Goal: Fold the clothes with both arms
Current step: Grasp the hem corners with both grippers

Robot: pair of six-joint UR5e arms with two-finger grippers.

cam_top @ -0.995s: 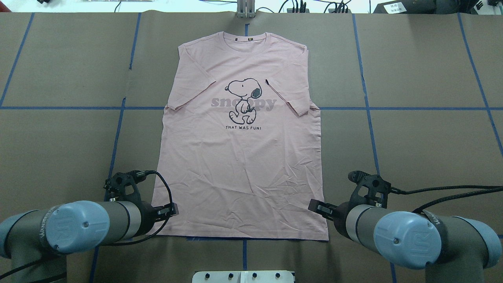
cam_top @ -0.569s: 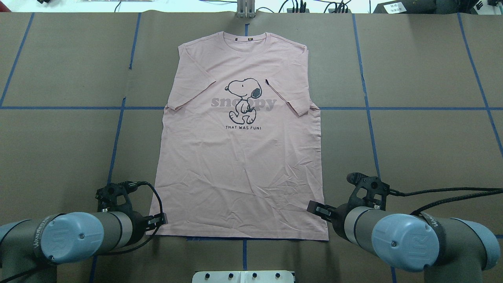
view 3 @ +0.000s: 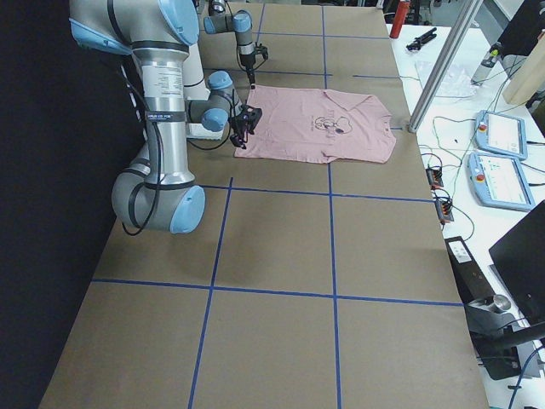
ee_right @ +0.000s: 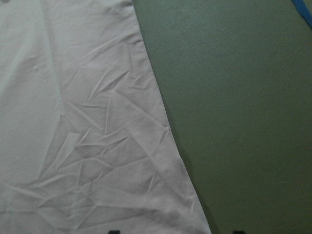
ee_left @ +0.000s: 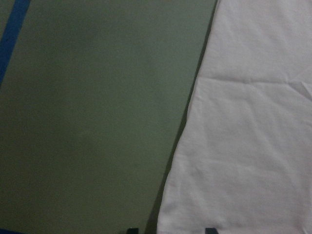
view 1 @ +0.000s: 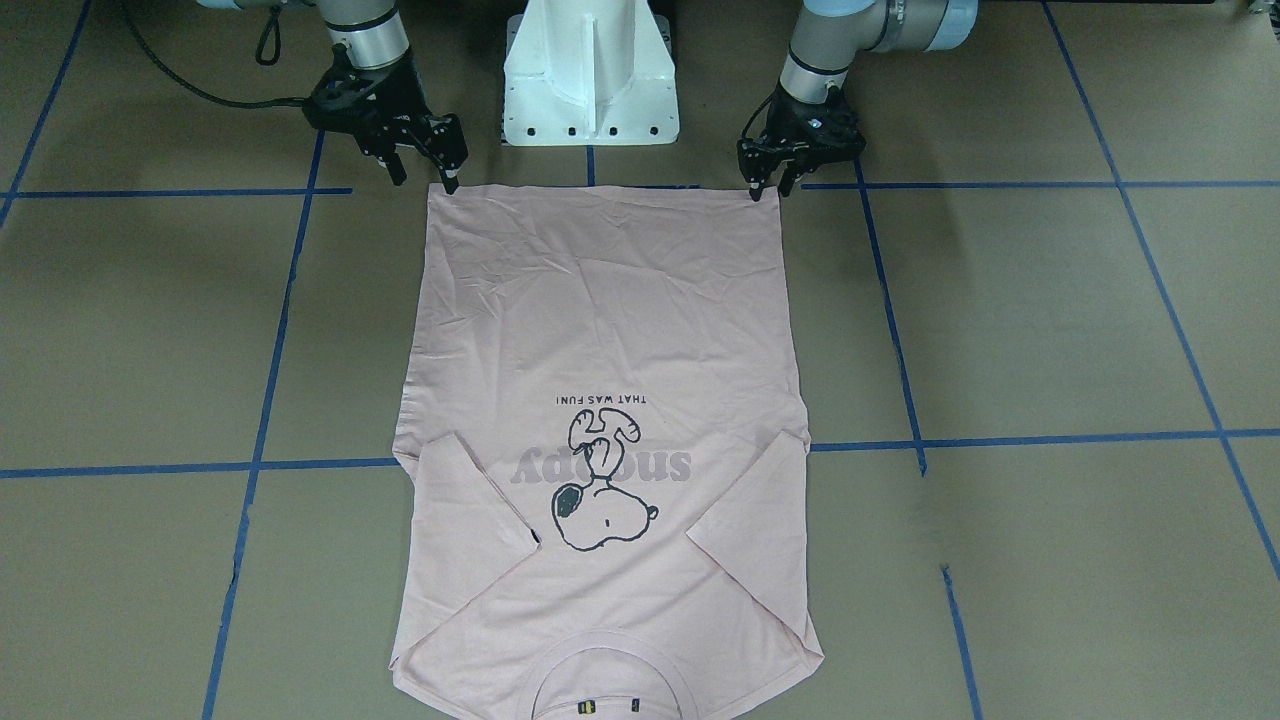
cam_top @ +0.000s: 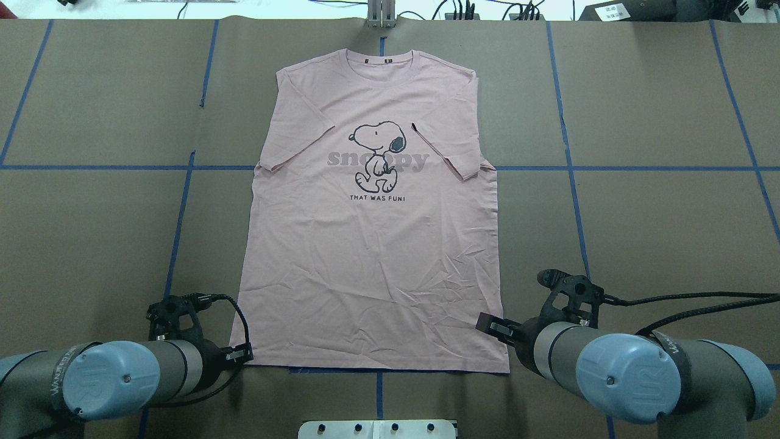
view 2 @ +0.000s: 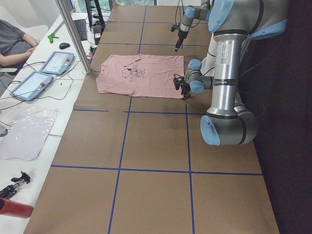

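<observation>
— In the middle of the overhead frame, what lies on the table (cam_top: 91, 231)?

— A pale pink T-shirt (cam_top: 372, 244), flat and front side up. Its collar (cam_top: 381, 58) points to the top of the frame and its hem to the bottom. A black-outlined cartoon dog (cam_top: 378, 152) walks across grey lettering on the chest. Both short sleeves are folded inward over the body. The lower right part of the fabric is creased.

— Where are the arms?

— At the bottom corners of the frame. The left gripper (cam_top: 241, 353) sits at the hem's lower left corner, and the right gripper (cam_top: 490, 326) sits at the lower right corner.

— Are they gripping the shirt?

— No. In the front-facing view, the left gripper (view 1: 769, 190), at upper right of centre, has its fingers spread apart and pointing down at the hem corner. The right gripper (view 1: 425, 182), at upper left, is released too, with a wider gap. Each wrist camera shows two dark fingertips at the bottom edge, with the shirt's side edge between them.

— Anything else?

— Blue tape lines (cam_top: 177, 231) grid the brown table, and a white pedestal base (view 1: 590, 75) stands at top centre.
</observation>
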